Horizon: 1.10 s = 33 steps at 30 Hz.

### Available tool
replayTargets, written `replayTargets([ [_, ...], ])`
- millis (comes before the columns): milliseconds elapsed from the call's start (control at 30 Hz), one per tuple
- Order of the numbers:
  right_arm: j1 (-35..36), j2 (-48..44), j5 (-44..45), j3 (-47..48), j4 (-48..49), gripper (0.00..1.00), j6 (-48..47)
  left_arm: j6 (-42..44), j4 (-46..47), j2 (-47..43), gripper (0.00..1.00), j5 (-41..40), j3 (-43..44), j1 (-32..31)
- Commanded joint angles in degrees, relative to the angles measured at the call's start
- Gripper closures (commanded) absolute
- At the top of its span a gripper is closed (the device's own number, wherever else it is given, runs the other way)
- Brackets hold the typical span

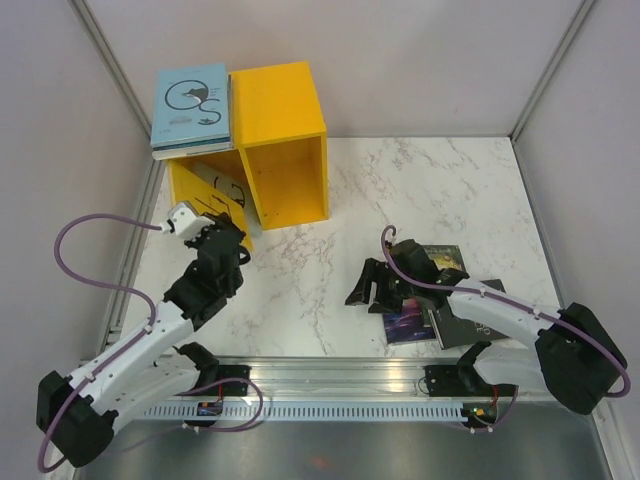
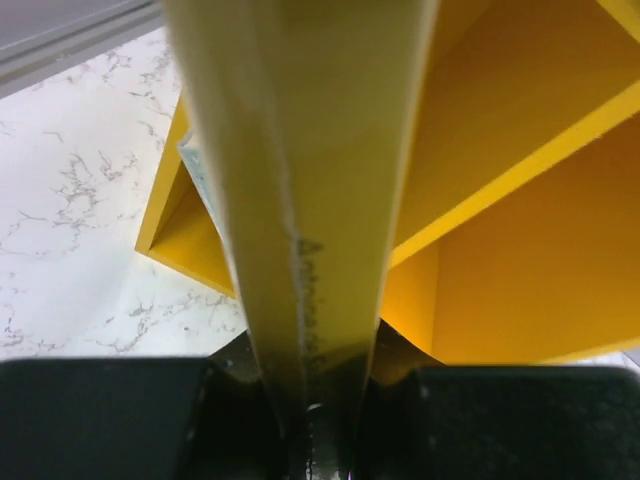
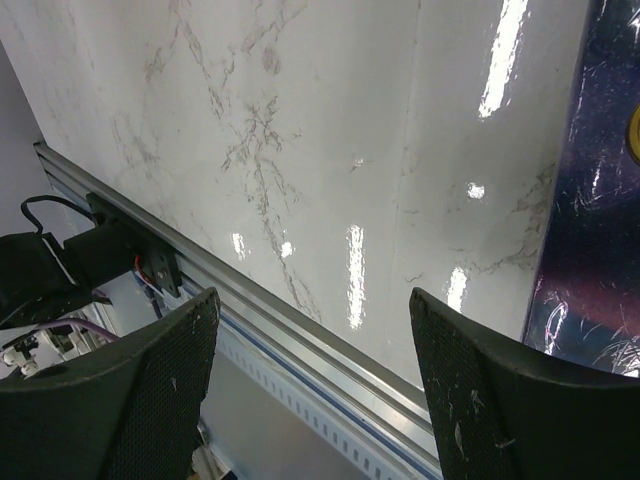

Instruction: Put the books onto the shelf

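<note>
Left hand point(image 2: 312, 405) is closed on a yellow book point(image 2: 300, 150), held edge-on in front of the shelf point(image 2: 520, 110); it is best kept upright and slid into the left compartment point(image 2: 185, 235), clear of the divider point(image 2: 500, 195).

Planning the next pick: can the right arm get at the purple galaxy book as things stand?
Probably yes: the right gripper hangs open and empty right beside the purple galaxy book, which lies flat on the table, its cover bare on the gripper's side.
</note>
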Motion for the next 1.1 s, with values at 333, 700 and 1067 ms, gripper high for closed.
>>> replayTargets([
  [333, 0.1, 7.5, -1.7, 2.5, 0.9, 0.21, -4.7, -3.7, 19.6, 13.0, 0.98, 6.5, -1.6, 8.2],
  [700, 0.1, 15.1, -2.5, 6.2, 1.0, 0.21, -7.4, 3.0, 25.8, 19.3, 0.98, 8.0, 0.5, 1.2],
  [1067, 0.1, 16.0, -3.3, 6.2, 1.3, 0.23, -7.9, 9.7, 27.7, 16.7, 0.98, 5.8, -1.3, 2.8],
])
